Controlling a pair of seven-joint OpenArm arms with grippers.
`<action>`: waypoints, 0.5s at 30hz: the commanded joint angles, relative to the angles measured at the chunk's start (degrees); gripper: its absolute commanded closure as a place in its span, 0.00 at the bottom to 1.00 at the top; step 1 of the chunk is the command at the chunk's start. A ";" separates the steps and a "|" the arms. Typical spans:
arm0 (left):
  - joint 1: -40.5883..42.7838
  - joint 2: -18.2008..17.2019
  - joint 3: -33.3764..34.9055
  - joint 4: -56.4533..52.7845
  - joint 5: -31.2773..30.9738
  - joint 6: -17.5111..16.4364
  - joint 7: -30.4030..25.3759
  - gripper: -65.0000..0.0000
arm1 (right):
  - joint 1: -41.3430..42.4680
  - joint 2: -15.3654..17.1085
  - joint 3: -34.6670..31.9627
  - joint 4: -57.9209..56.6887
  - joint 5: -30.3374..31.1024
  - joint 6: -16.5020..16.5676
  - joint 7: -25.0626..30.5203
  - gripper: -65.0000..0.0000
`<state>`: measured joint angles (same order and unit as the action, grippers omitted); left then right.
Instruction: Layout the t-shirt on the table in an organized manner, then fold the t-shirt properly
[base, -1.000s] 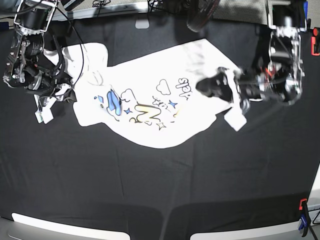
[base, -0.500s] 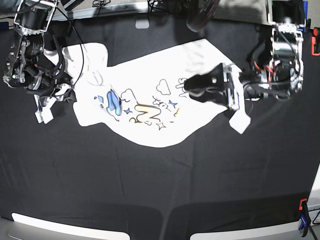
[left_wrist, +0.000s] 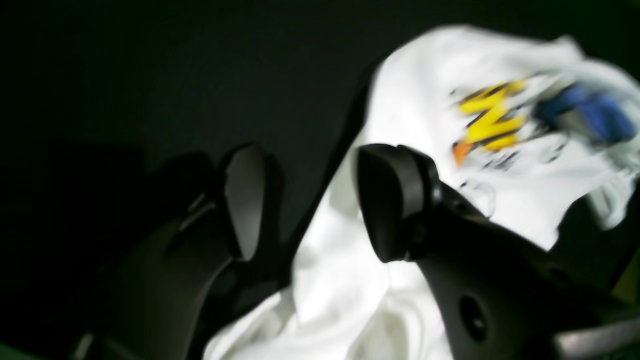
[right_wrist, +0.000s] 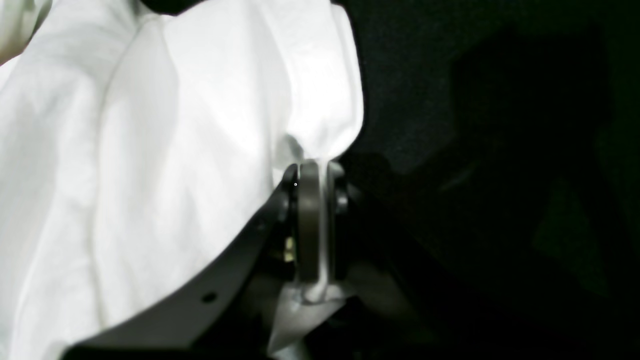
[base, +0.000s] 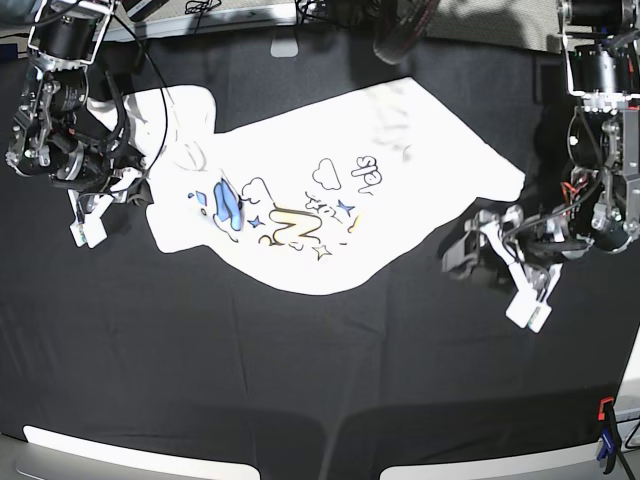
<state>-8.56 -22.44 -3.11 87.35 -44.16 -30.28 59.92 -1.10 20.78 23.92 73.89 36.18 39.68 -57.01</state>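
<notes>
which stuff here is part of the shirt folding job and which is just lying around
Job:
- shirt, lying printed side up
- table, draped in black
- right hand, shut on a white shirt edge
- left hand, open, holding nothing, beside the shirt

Lying about:
- red and blue clamp at the table edge
- cables past the far edge

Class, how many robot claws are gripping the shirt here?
1. The right claw is shut on the white printed cotton t-shirt; the left claw stands open, holding nothing.
</notes>
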 joint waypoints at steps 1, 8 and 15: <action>-1.05 -0.42 -0.26 0.35 -1.53 -0.52 -1.07 0.51 | 0.44 0.68 0.04 0.57 0.00 0.32 -0.87 1.00; -1.01 -0.39 -0.26 -11.41 -8.96 -3.02 -1.20 0.51 | 0.44 0.68 0.04 0.57 0.00 0.32 -0.85 1.00; -1.05 0.68 -0.22 -16.85 -23.67 -8.50 4.98 0.51 | 0.44 0.68 0.04 0.57 0.02 0.32 -0.59 1.00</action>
<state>-8.27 -21.26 -3.07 69.47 -66.57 -38.17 65.58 -1.10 20.78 23.92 73.89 36.21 39.68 -56.99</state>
